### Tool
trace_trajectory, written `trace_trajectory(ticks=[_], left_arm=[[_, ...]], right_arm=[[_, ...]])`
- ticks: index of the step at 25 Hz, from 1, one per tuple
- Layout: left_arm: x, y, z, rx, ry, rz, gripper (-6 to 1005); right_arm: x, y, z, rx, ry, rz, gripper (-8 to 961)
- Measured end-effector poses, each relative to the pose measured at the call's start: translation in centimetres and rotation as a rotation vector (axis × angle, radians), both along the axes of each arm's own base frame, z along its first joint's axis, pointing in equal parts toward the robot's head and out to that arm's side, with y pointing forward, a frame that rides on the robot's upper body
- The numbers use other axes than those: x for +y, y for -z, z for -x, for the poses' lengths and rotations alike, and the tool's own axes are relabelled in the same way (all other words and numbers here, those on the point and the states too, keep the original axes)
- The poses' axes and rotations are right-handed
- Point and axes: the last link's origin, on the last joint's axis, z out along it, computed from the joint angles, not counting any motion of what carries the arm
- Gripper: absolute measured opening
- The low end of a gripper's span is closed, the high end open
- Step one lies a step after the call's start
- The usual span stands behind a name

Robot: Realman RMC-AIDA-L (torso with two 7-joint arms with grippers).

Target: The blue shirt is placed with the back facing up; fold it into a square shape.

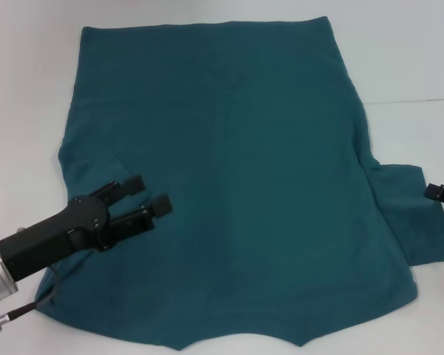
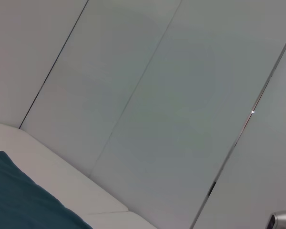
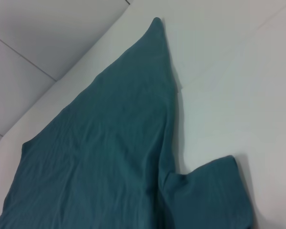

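The blue shirt (image 1: 237,170) lies spread flat on the white table, collar end toward me and hem at the far side. Its right sleeve (image 1: 414,218) sticks out sideways; the left side shows only a small bulge (image 1: 68,151). My left gripper (image 1: 149,194) hangs open over the shirt's near left part, with nothing between its fingers. At the head view's right edge, only part of my right gripper (image 1: 442,197) shows, just beside the right sleeve's end. The right wrist view shows the shirt (image 3: 100,143) and that sleeve (image 3: 209,191). A corner of the shirt (image 2: 19,205) shows in the left wrist view.
The white table (image 1: 407,59) extends around the shirt, with bare surface on the far right and left. A seam line (image 1: 414,100) crosses the table at the right. Pale wall panels (image 2: 157,95) rise behind the table.
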Motion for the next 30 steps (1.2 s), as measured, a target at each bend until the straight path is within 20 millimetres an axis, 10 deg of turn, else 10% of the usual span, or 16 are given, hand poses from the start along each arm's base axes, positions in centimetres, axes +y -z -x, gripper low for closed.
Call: trace_trajectory(ticks=[17, 30], left_arm=[[0.0, -0.1, 0.0, -0.010, -0.007, -0.001, 951], [0.1, -0.5, 0.2, -0.012, -0.017, -0.017, 952]], right_arm=[[0.3, 0.8, 0.3, 0.038, 0.009, 0.009, 800], [0.6, 0.7, 0.3, 0.049, 0.017, -0.002, 264]])
